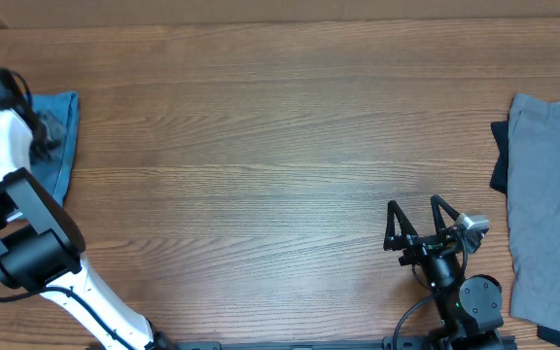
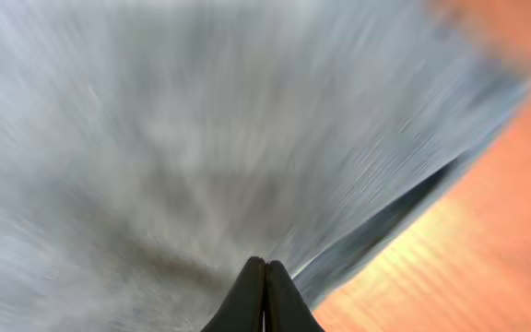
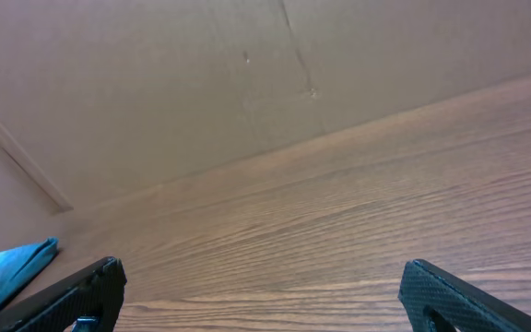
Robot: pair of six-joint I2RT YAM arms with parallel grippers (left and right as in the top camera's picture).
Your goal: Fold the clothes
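The clothes, light blue denim jeans [image 1: 61, 136], lie at the table's far left edge, only partly in the overhead view. My left gripper [image 1: 43, 132] moves over them. The left wrist view is filled with blurred denim [image 2: 182, 138] that draws in toward the fingertips, and the left gripper [image 2: 265, 269] is shut with the cloth pinched at its tip. My right gripper [image 1: 414, 204] stands open at the front right, far from the jeans, nothing between its fingers [image 3: 100, 281]. A corner of the jeans [image 3: 7, 267] shows at the left of the right wrist view.
A folded grey garment [image 1: 552, 214] lies on a darker one [image 1: 499, 156] at the table's right edge. Bare wooden tabletop [image 1: 280, 165] spans the middle. A brown wall [image 3: 201, 83] rises beyond the far edge.
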